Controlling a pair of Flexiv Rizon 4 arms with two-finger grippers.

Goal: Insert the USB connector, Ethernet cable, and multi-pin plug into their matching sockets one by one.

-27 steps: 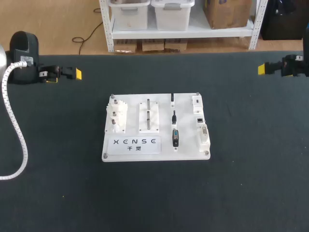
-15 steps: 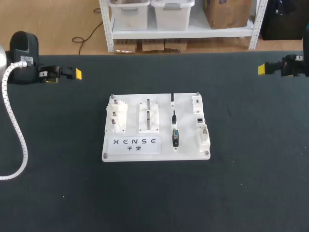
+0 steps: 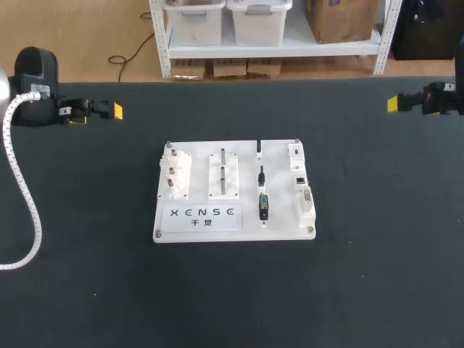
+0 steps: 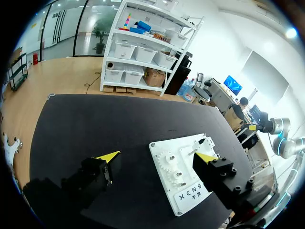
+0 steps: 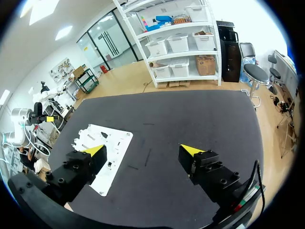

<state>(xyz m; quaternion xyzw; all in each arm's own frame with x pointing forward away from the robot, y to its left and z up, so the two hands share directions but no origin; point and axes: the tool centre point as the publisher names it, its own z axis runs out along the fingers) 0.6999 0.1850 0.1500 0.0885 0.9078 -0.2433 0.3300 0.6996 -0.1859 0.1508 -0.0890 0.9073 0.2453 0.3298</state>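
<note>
A white practice board (image 3: 233, 221) lies flat in the middle of the dark table. A black USB connector (image 3: 264, 206) rests on it right of centre, with two small black plugs (image 3: 261, 174) behind it. White sockets (image 3: 307, 199) line the board's right edge. My left gripper (image 3: 96, 114) stands open at the far left of the table, well away from the board. My right gripper (image 3: 395, 104) is at the far right, also open. Nothing is between the fingers of either gripper (image 4: 157, 156) (image 5: 143, 150); the board (image 4: 188, 202) (image 5: 119, 143) lies ahead of each.
White gears (image 3: 176, 172) and a peg block (image 3: 224, 172) fill the board's left half. A white ribbed hose (image 3: 25, 196) from my left arm curves over the table's left side. Dark mat surrounds the board on all sides.
</note>
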